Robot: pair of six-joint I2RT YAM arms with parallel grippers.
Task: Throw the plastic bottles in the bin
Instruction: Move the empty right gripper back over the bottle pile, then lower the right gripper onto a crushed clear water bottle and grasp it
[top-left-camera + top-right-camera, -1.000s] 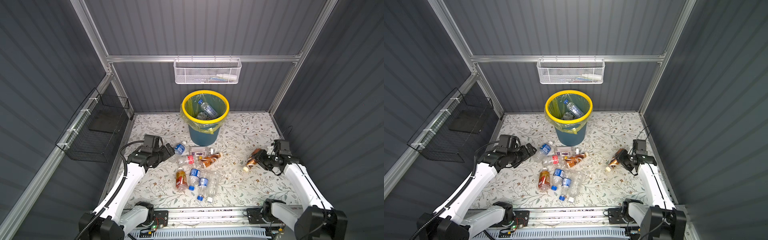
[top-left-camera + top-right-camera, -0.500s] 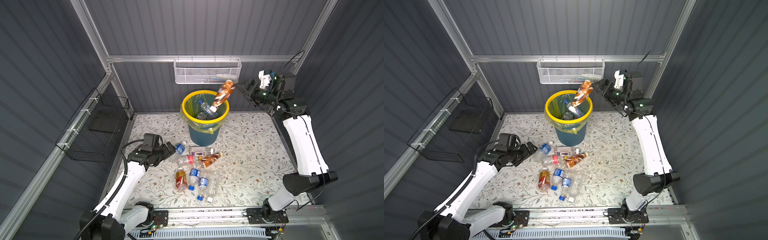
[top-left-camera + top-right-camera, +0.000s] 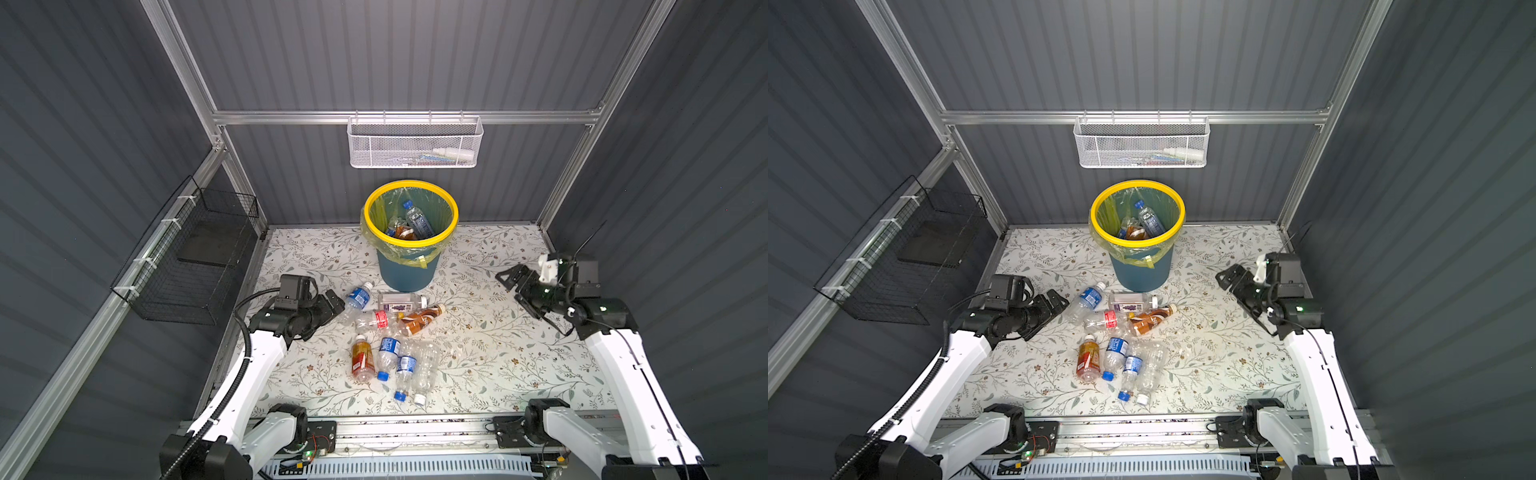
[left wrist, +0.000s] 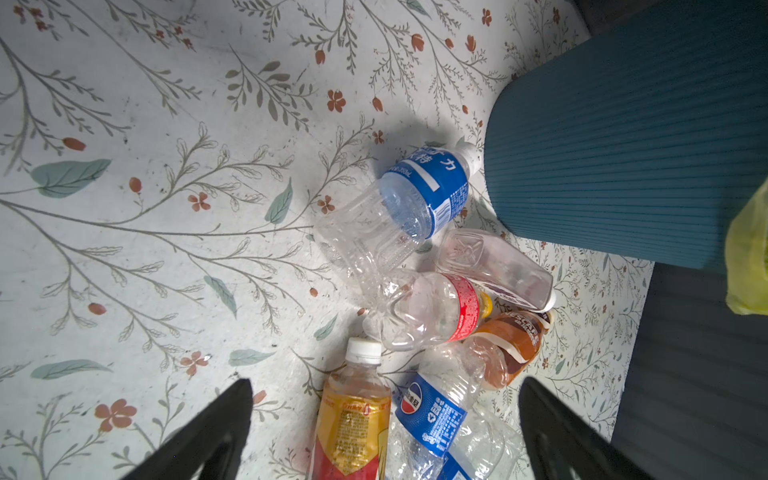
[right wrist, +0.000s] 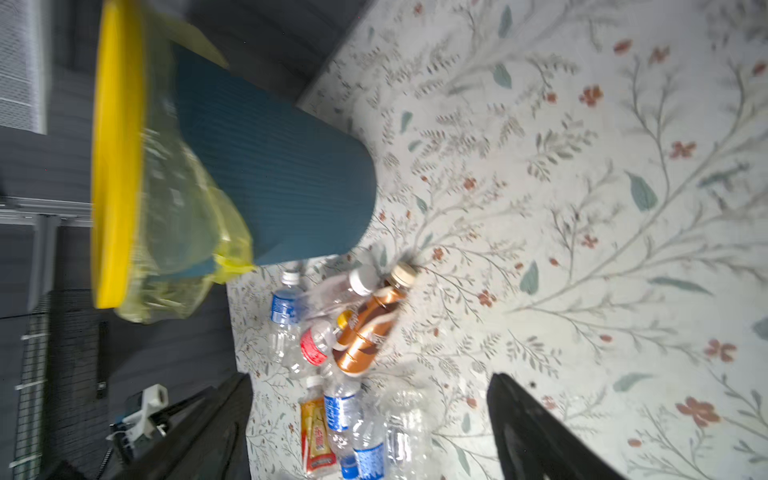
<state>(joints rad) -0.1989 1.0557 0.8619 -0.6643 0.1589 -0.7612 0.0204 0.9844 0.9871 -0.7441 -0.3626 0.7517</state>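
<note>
Left claw spread, empty, beside blue-labelled clear plastic bottle; right claw spread, empty. Crumpled plastic bottles heaped near round teal yellow-rimmed bin. Risk: slick bottle slips, drags neighbour.

The bin stands at the back middle of the table, with a few bottles in it and a mesh basket on the wall above. A cluster of bottles lies just before the bin. The left gripper is just left of the cluster, and the right gripper is well apart to its right.
</note>
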